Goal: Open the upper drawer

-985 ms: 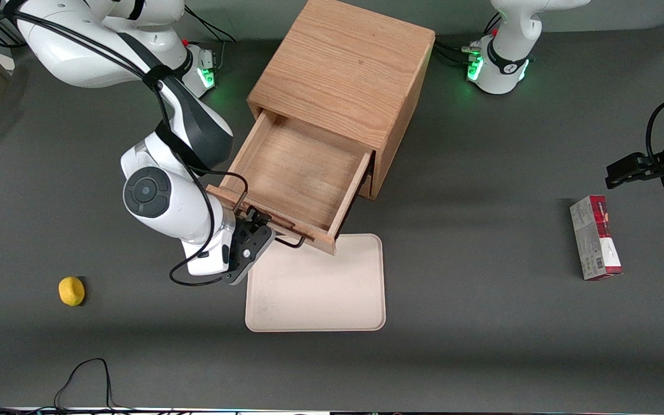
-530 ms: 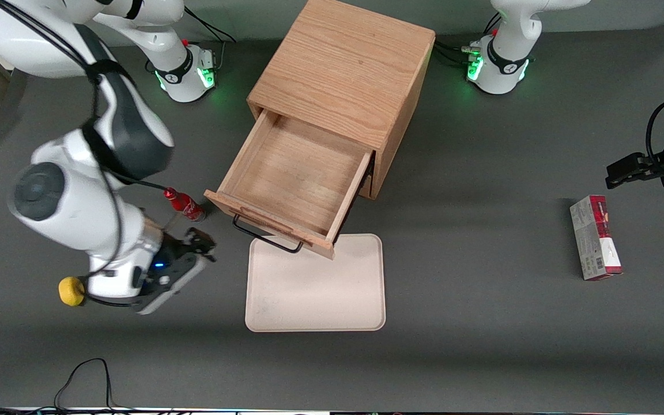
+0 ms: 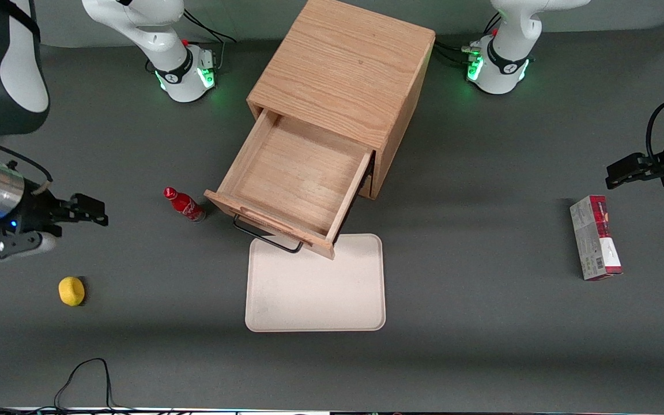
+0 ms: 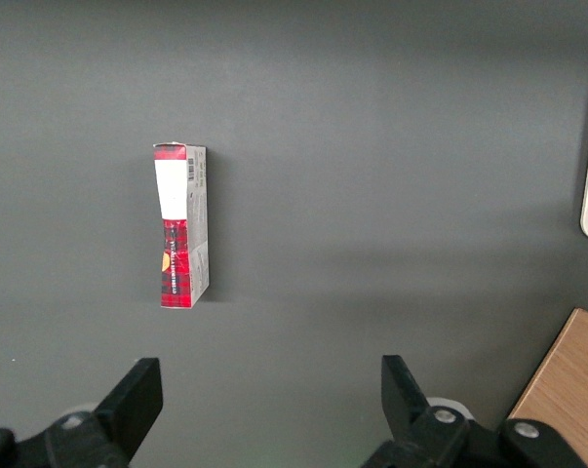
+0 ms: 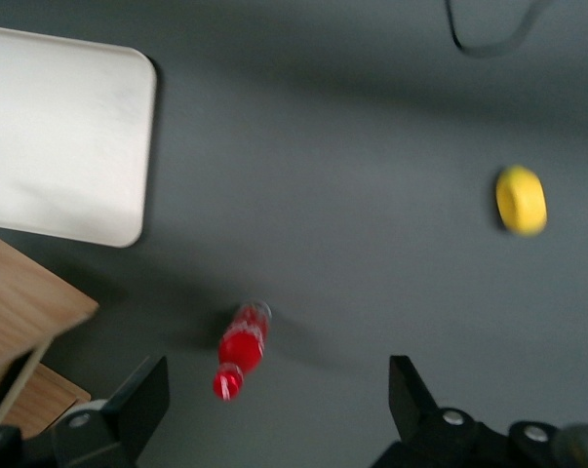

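Now that the gripper (image 3: 93, 211) is withdrawn with fingers open toward the working arm's end of the table, the upper drawer (image 3: 291, 184) is left fully extended above the tray (image 3: 314, 294); the task is judged complete.

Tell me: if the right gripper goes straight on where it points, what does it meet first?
Perhaps the table, perhaps the red bottle beside the upper drawer; depth is unclear, so I can't tell which comes first.

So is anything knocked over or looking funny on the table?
The red bottle lies on its side beside the open upper drawer, which holds nothing. The gripper hangs open toward the working arm's end, holding nothing.
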Robot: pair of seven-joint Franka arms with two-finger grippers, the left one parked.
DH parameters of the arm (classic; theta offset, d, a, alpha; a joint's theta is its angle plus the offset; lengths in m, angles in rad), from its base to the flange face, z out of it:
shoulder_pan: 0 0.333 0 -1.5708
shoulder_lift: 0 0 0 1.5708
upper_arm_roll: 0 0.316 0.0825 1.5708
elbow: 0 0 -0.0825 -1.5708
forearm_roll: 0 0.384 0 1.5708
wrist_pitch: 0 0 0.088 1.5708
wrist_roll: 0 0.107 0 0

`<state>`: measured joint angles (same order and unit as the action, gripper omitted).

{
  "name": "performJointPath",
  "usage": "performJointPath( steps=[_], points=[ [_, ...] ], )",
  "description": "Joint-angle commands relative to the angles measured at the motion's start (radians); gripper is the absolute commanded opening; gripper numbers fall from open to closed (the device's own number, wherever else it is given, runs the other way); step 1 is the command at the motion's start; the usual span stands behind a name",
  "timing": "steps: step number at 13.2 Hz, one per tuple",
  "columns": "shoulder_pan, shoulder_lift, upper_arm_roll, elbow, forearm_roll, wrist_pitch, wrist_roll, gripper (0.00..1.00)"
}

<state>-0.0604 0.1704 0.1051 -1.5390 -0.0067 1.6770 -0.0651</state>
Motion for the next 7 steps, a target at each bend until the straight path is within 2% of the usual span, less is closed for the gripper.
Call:
performJointPath(
  steps=[1, 7],
  points=[
    [0.013, -0.272, -0.021, -0.344, 0.019, 0.098, 0.132, 1.00],
    [0.004, -0.266, -0.022, -0.306, 0.004, 0.078, 0.128, 1.00]
  ],
)
